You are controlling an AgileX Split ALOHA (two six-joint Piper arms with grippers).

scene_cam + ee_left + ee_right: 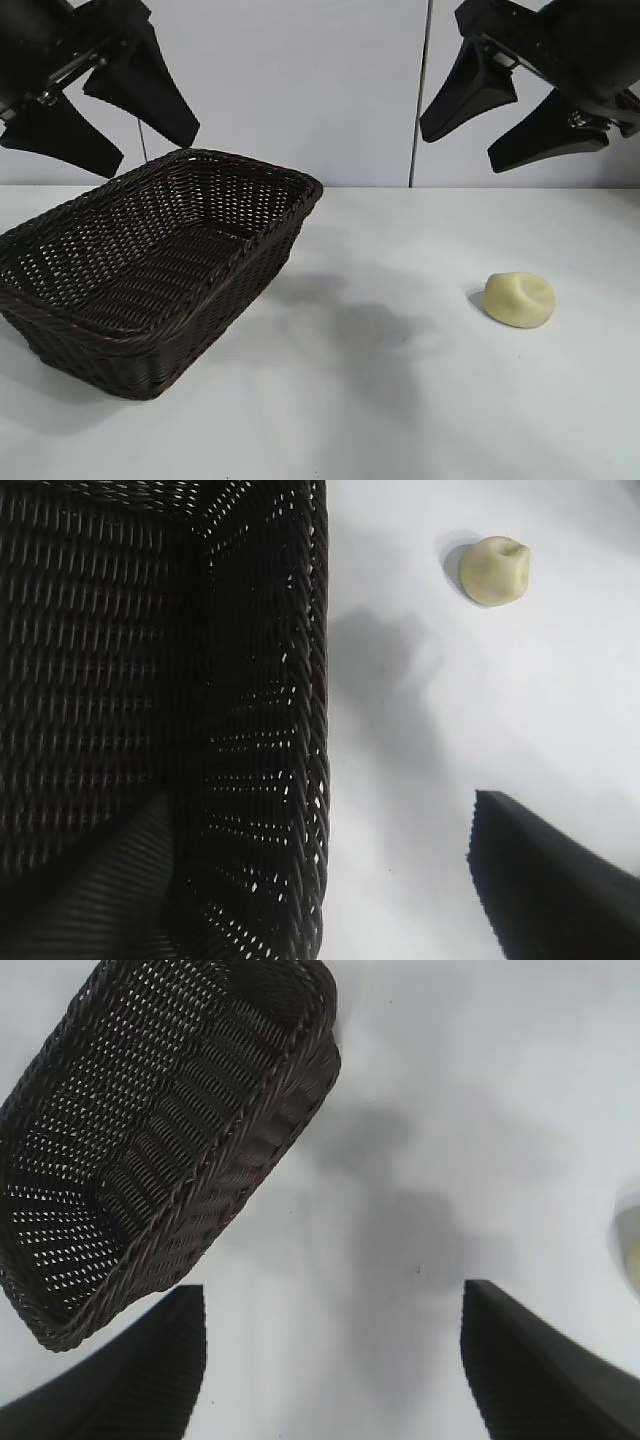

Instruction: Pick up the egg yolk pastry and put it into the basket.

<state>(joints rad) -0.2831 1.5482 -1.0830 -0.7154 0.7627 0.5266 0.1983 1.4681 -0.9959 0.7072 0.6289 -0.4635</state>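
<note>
The egg yolk pastry [519, 298] is a small pale yellow lump with a dented top, lying on the white table at the right. The left wrist view shows the pastry [493, 570] off to one side of the basket [150, 700]; in the right wrist view only a pale sliver of the pastry [630, 1245] shows at the frame edge. The dark brown wicker basket [150, 265] stands at the left with nothing in it. My left gripper [155, 150] hangs open high above the basket. My right gripper [455, 150] hangs open high above the table, nothing between its fingers.
The white table [380, 400] runs from the basket to the pastry and forward to the near edge. A pale wall with a vertical seam [413, 150] stands behind.
</note>
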